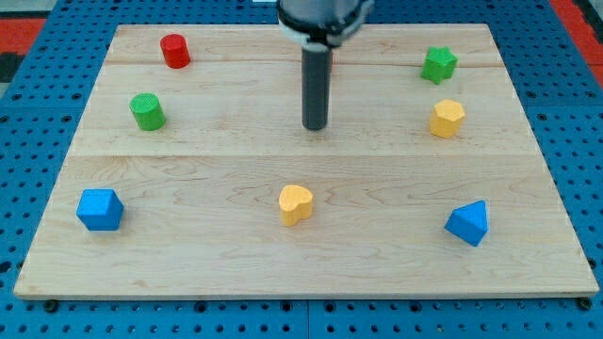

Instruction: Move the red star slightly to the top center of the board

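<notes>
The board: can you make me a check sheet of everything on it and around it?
Surface: wooden board, lying flat on a blue pegboard.
Job's things: red star is hidden behind the rod; only a sliver of red shows beside it.
Clutter: red cylinder, green cylinder, green star, yellow hexagonal block, yellow heart, blue cube, blue pyramid-like block.
Grippers: none; my tip rests near the board's middle, touching no block.
Cables: nothing seen.
Surroundings: red strips at the view's top corners.
</notes>
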{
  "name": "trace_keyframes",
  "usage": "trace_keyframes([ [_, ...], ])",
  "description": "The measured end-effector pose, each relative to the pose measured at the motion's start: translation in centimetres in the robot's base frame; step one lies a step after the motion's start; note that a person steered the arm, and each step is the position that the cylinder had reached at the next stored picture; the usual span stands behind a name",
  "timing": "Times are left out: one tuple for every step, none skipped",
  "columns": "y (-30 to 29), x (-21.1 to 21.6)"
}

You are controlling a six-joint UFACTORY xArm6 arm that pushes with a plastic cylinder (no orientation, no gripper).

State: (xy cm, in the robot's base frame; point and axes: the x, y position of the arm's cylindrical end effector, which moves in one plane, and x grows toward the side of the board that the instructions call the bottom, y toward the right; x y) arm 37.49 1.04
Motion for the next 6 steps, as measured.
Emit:
trace_keyframes([
  [0.0,-4.2],
  [0.0,-6.7],
  [0.0,-9.3],
  [0.0,-12.0],
  [2.0,-11.9],
  [6.5,-9.1],
])
